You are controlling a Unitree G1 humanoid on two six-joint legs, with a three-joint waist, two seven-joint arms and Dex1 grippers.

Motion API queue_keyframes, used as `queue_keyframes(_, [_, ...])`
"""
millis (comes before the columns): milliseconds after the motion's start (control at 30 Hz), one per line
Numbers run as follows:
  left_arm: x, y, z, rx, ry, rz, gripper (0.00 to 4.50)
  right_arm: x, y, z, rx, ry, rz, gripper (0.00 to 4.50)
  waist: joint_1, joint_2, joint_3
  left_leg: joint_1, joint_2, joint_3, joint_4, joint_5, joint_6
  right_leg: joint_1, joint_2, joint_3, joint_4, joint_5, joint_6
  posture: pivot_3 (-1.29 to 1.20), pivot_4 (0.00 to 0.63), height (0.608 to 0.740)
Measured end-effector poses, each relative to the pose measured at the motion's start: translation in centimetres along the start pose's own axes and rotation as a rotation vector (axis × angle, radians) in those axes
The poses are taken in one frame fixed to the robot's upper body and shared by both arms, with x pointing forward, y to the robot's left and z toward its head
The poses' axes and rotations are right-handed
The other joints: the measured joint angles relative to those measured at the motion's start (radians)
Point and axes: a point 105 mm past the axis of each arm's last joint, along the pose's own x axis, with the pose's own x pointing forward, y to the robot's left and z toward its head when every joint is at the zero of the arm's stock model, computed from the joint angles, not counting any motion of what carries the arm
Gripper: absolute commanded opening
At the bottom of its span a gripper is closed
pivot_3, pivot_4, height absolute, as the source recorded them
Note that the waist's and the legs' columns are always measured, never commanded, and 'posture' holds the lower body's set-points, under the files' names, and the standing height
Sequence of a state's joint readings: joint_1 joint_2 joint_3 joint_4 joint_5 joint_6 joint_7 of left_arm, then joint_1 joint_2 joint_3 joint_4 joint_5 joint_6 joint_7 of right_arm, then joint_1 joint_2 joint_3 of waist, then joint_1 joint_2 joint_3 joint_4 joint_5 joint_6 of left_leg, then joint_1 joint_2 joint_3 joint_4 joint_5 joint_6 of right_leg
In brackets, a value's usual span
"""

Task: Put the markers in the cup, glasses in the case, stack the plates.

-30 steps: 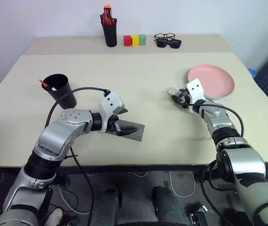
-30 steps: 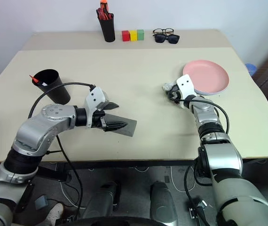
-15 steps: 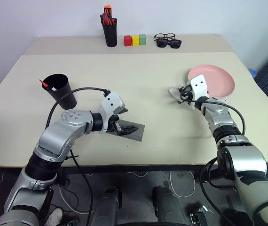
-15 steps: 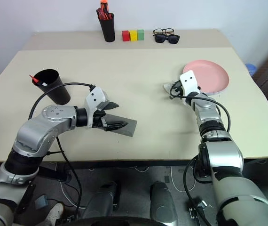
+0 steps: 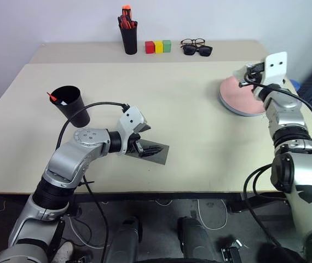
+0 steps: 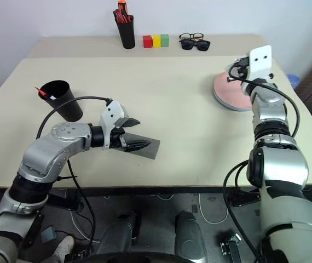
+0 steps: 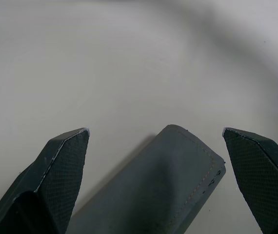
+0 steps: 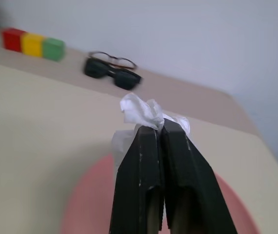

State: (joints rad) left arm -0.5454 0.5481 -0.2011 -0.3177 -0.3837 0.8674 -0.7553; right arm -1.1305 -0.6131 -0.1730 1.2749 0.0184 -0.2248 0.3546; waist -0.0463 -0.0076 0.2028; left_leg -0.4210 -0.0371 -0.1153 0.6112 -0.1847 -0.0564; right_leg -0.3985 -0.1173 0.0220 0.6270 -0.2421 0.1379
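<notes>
Beige table: my right gripper, clamped on a crumpled white scrap, has risen above the pink plate; left gripper gapes around the case, glasses unpacked.

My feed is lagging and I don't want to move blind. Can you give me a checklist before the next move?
1. Right gripper shut on a crumpled white thing, above the salmon pink round plate: ok.
2. What the white thing is: cannot tell.
3. Left gripper open, fingers either side of the grey oblong fabric case: ok.
4. Case lid open for the glasses: looks shut, not ok.
5. Red marker in the wide black tapered cup: ok.
6. Light blue plate under the pink one: cannot tell.
</notes>
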Motion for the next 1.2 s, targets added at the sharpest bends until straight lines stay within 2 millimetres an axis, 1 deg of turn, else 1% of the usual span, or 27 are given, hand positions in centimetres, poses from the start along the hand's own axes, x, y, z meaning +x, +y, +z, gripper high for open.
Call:
queue_keyframes(67, [0.0,0.0,0.0,-0.001,-0.001,0.001,4.50,-0.1,0.1,-0.5,0.000,0.019,0.004,2.25,-0.003,0.000,0.000,0.000,0.000,0.000,0.000,0.000,0.000,0.000,0.000,0.000,0.000,0.000,0.000,0.00,0.150,0.740])
queue_keyframes(200, [0.0,0.2,0.0,-0.005,-0.004,0.018,4.50,-0.2,-0.1,-0.9,0.004,0.029,0.000,2.25,-0.010,0.000,0.000,0.000,0.000,0.000,0.000,0.000,0.000,0.000,0.000,0.000,0.001,0.000,0.000,0.00,0.150,0.740])
queue_keyframes(333, [-0.4,0.7,0.5,-0.024,-0.105,0.093,4.50,-0.8,-0.7,-1.3,0.009,0.005,0.004,2.25,-0.011,0.000,0.000,0.000,0.000,0.000,0.000,0.000,0.000,0.000,0.000,0.000,0.000,0.000,0.000,0.00,0.150,0.740])
queue_keyframes(400, [-1.4,1.4,1.6,-0.008,-0.234,0.202,4.50,-1.4,-1.0,-1.0,0.007,-0.046,0.031,2.25,-0.011,0.000,0.000,0.000,0.000,0.000,0.000,0.000,0.000,0.000,0.000,0.001,-0.001,0.000,0.000,0.00,0.150,0.740])
queue_keyframes(467, [-3.0,2.4,2.6,0.027,-0.351,0.359,4.50,-2.0,-1.2,-0.7,0.003,-0.090,0.078,2.25,-0.011,0.000,0.000,-0.001,0.000,0.001,0.000,0.000,0.000,0.000,0.000,0.001,-0.002,0.000,0.001,0.00,0.150,0.740])
queue_keyframes(500, [-4.1,2.8,2.6,0.039,-0.378,0.423,4.50,-2.5,-0.9,-0.3,0.004,-0.123,0.128,2.25,-0.011,0.000,0.000,0.000,0.000,0.000,-0.001,0.000,0.000,0.000,0.000,0.001,-0.002,0.001,0.001,0.00,0.150,0.740])
queue_keyframes(533, [-5.3,3.1,2.2,0.035,-0.399,0.466,4.50,-3.2,-0.6,-0.3,0.001,-0.146,0.182,2.25,-0.011,0.000,0.000,0.001,0.000,0.000,-0.001,0.000,0.000,0.001,0.000,0.001,-0.002,0.001,0.001,0.00,0.150,0.740])
queue_keyframes(567, [-6.0,3.2,1.6,0.024,-0.402,0.488,4.50,-3.7,-0.6,-0.6,0.001,-0.149,0.213,2.25,-0.009,0.000,0.000,0.001,0.000,0.000,-0.001,0.000,0.000,0.002,0.000,0.001,-0.002,0.000,0.001,0.00,0.150,0.740])
queue_keyframes(600, [-6.9,3.1,0.5,-0.008,-0.399,0.505,4.50,-5.1,-0.4,-1.2,0.013,-0.147,0.281,2.25,-0.003,0.000,0.000,0.001,0.000,0.000,-0.003,0.000,0.000,0.002,0.000,0.001,-0.003,0.000,0.001,0.00,0.150,0.740])
queue_keyframes(667, [-8.8,3.1,-2.6,-0.055,-0.329,0.549,4.50,-8.0,-0.1,-4.0,0.050,-0.077,0.380,2.25,0.007,0.000,0.000,0.001,0.000,0.000,-0.002,-0.001,0.001,0.002,0.000,0.001,-0.003,-0.001,0.001,0.00,0.150,0.740])
queue_keyframes(700, [-9.5,2.9,-3.8,-0.072,-0.304,0.559,4.50,-9.5,0.2,-5.6,0.055,-0.029,0.425,2.25,0.013,0.000,0.000,0.000,0.000,0.000,-0.002,-0.001,0.001,0.002,0.000,0.001,-0.005,-0.001,0.000,0.00,0.150,0.740])
queue_keyframes(767, [-10.4,2.7,-4.4,-0.066,-0.300,0.570,4.50,-11.9,0.5,-8.0,0.058,0.051,0.483,2.25,0.022,0.001,0.000,-0.001,0.000,0.002,0.001,-0.001,0.000,0.002,-0.001,0.001,-0.007,0.001,-0.002,0.00,0.150,0.740])
queue_keyframes(800, [-10.8,2.5,-4.6,-0.051,-0.300,0.570,4.50,-12.9,0.4,-8.6,0.052,0.075,0.506,2.25,0.024,0.002,0.000,-0.001,0.000,0.003,0.001,-0.001,0.000,0.003,-0.001,0.001,-0.009,0.002,-0.004,0.00,0.150,0.740])
queue_keyframes(833, [-11.2,2.2,-5.0,-0.037,-0.295,0.568,4.50,-13.9,0.1,-8.8,0.043,0.092,0.524,2.25,0.025,0.002,-0.001,-0.001,0.000,0.004,0.002,-0.001,0.000,0.003,-0.001,0.001,-0.011,0.002,-0.005,0.00,0.150,0.740])
queue_keyframes(867, [-11.9,1.6,-5.7,-0.039,-0.287,0.570,4.50,-15.3,-0.7,-8.7,0.027,0.107,0.536,2.25,0.025,0.003,-0.001,-0.001,0.000,0.005,0.002,-0.003,-0.002,0.004,-0.002,0.002,-0.012,0.002,-0.004,0.00,0.150,0.740])
queue_keyframes(933, [-12.7,1.1,-6.7,-0.052,-0.270,0.580,4.50,-16.9,-2.1,-8.5,0.006,0.130,0.536,2.25,0.025,0.003,-0.002,-0.002,0.001,0.005,0.002,-0.003,-0.003,0.003,-0.002,0.002,-0.013,0.001,-0.003,0.00,0.150,0.740])
queue_keyframes(1000, [-13.3,0.6,-7.5,-0.052,-0.255,0.581,4.50,-18.2,-2.8,-8.4,-0.012,0.147,0.547,2.25,0.025,0.002,-0.002,-0.002,0.002,0.006,0.002,-0.003,-0.003,0.003,-0.002,0.002,-0.014,0.001,-0.003,0.00,0.150,0.740])
queue_keyframes(1100, [-13.7,0.2,-7.9,-0.044,-0.246,0.571,4.50,-19.6,-3.0,-8.8,0.000,0.164,0.553,2.25,0.025,0.003,-0.002,-0.005,0.002,0.006,0.002,-0.003,-0.003,0.000,-0.002,0.002,-0.017,0.001,-0.004,0.00,0.150,0.740])
queue_keyframes(1200, [-14.0,0.3,-8.2,-0.039,-0.229,0.571,4.50,-20.2,-3.5,-8.8,0.002,0.165,0.534,2.25,0.024,0.004,-0.003,-0.007,0.003,0.008,0.003,-0.004,-0.003,0.000,-0.002,0.002,-0.022,0.002,-0.004,0.00,0.150,0.740])
